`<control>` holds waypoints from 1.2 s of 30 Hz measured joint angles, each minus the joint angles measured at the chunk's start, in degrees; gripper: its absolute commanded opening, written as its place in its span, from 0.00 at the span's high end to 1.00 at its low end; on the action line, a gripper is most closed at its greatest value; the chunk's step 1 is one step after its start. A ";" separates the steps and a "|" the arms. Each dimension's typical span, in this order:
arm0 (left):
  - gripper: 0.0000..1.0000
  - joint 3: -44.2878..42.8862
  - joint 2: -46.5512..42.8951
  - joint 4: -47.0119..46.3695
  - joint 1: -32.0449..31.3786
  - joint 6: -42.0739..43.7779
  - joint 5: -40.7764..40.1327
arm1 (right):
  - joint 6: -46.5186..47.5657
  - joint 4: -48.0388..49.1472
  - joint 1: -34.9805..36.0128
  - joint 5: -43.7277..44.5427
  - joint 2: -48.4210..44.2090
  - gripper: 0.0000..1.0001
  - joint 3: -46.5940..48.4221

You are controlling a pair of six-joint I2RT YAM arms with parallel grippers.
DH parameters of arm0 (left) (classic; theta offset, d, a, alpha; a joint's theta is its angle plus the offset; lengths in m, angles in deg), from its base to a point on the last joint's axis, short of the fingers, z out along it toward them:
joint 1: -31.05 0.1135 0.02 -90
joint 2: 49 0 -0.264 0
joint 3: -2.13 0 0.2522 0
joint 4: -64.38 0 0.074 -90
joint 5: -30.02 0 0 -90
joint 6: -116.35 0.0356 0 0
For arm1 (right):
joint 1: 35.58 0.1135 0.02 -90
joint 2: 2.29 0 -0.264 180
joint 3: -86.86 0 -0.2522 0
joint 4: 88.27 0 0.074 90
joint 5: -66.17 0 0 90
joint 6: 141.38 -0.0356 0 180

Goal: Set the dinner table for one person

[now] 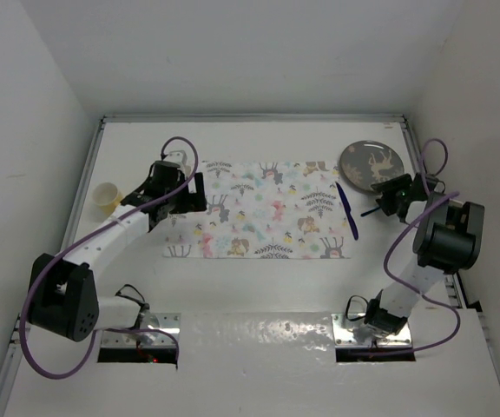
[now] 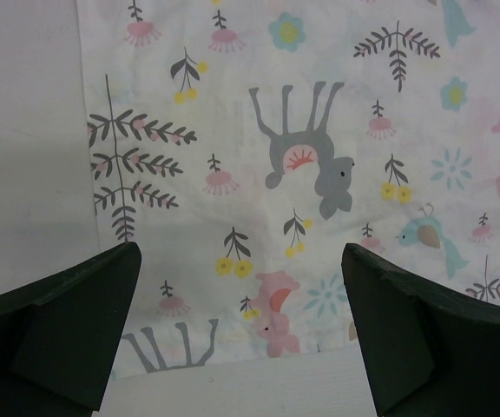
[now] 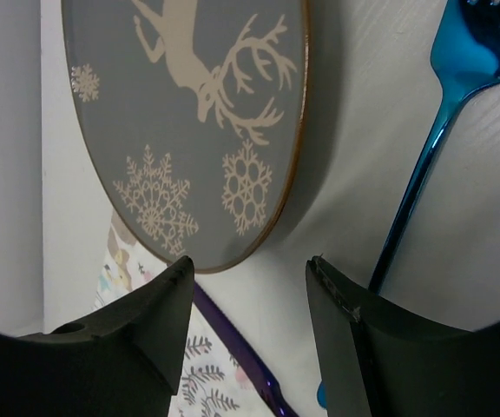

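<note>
The dinner table (image 1: 259, 295) is a large white top with silver edge rails. A deer-and-leaf placemat (image 1: 259, 221) lies at its middle. A grey deer plate (image 1: 367, 165) sits at the back right, off the mat. A purple knife (image 1: 347, 210) lies along the mat's right edge, and a blue fork (image 1: 371, 211) lies just right of it. My left gripper (image 1: 198, 193) is open and empty over the mat's left end (image 2: 319, 130). My right gripper (image 1: 386, 195) is open and empty just in front of the plate (image 3: 189, 113), with the fork (image 3: 419, 182) and knife (image 3: 241, 356) to either side.
A small pale yellow cup (image 1: 105, 197) stands at the left, near the left arm's forearm. White walls close in the table on the left, back and right. Purple cables loop from both arms.
</note>
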State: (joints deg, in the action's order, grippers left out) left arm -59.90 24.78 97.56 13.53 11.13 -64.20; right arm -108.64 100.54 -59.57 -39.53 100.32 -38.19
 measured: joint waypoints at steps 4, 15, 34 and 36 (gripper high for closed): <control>0.00 0.02 0.00 -0.04 0.00 0.00 0.00 | -2.99 4.98 -0.11 -0.50 3.56 0.46 0.00; 0.00 0.09 0.11 -0.02 0.00 0.17 -0.24 | -12.28 20.48 -0.96 -1.99 12.09 0.68 0.44; 0.00 0.09 0.11 0.11 0.00 0.39 0.70 | -21.75 30.95 -1.44 -5.35 15.65 1.00 -1.49; 0.00 0.09 0.11 0.09 0.00 0.39 1.09 | -21.84 30.29 -1.42 -6.64 14.23 1.00 -1.49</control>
State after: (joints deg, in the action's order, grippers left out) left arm -59.81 24.89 97.65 13.53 11.52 -63.11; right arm -130.47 130.83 -60.99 -46.18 114.55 -39.68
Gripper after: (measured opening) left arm 0.999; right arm 0.018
